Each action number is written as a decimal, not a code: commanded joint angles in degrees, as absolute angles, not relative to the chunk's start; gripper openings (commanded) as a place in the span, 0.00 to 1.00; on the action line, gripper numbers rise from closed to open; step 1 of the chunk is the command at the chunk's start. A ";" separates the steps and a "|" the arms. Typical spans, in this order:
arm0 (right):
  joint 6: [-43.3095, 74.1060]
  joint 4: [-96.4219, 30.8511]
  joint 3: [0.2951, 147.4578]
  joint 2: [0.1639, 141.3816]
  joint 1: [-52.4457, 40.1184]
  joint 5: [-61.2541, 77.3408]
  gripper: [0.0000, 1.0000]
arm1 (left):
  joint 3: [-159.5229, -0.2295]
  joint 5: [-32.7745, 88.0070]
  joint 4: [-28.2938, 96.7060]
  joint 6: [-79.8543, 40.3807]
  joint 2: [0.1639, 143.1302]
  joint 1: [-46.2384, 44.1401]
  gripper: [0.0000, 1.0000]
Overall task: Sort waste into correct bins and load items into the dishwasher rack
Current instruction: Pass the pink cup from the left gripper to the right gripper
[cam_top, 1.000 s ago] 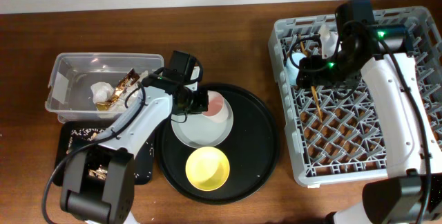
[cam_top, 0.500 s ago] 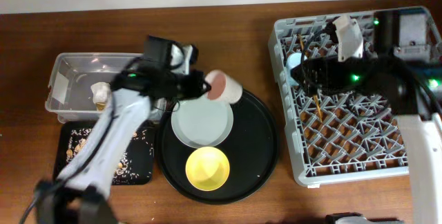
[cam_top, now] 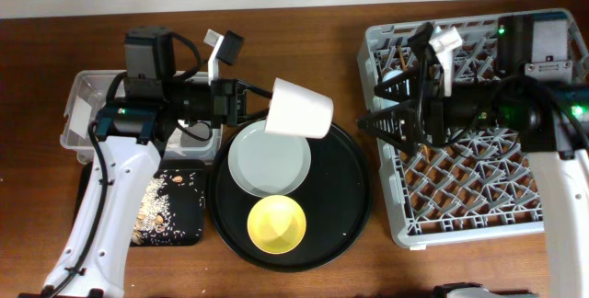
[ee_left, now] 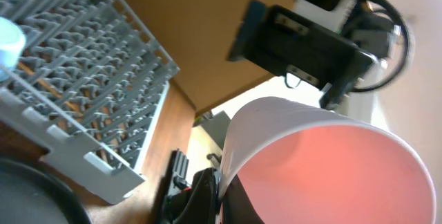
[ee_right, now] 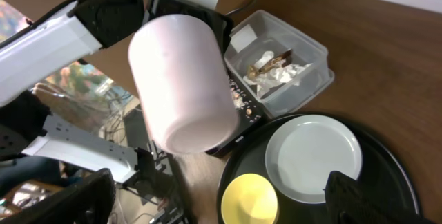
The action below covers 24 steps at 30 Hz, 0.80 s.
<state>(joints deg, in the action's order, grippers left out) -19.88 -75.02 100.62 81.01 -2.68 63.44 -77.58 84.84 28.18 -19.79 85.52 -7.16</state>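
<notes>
the left end effector (cam_top: 262,105) is gripping the pink cup (cam_top: 302,110) by its rim, with the fingers pinched narrow on the wall. the cup is hanging in the air on its side. its mouth is facing back toward the left wrist and its base is pointing away toward the right end effector (ee_right: 217,181).

just below the held cup, the plate (cam_top: 269,158) is lying on the round tray (cam_top: 354,197). further below the left end effector, on the same tray, the bowl (cam_top: 276,223) is sitting mouth up just beside the plate.

behind the left end effector, the tub (cam_top: 81,114) is standing on the surface (cam_top: 313,40). the napkin (ee_right: 282,77) and the wrapper (ee_right: 271,61) are lying inside it. beside the tub, under the left arm, the small tray (cam_top: 182,232) is carrying scattered scraps (cam_top: 152,220).

the right end effector is hovering over the left edge of the rack (cam_top: 479,188). it is facing the base of the pink cup and not touching it. its fingers are standing wide apart and holding nothing. the blue cup (ee_left: 8,41) is sitting in the rack's corner, just beside the right end effector and partly hidden by it from above.
</notes>
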 commanded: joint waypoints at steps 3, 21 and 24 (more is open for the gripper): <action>-27.33 -76.71 101.03 82.81 -8.08 67.29 0.98 | -77.84 89.17 27.83 -19.68 85.80 -7.22 0.00; -29.69 -71.99 101.03 85.67 -16.99 68.62 0.99 | -77.84 89.60 26.92 -19.64 85.80 -9.02 0.00; -26.24 -69.32 101.03 85.82 -18.13 68.49 0.98 | -77.84 89.58 25.21 -19.62 85.80 -10.07 0.00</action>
<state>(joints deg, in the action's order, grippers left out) -28.95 -71.16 100.62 85.56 -16.60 67.02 -77.58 88.33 26.63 -19.79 85.52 -8.88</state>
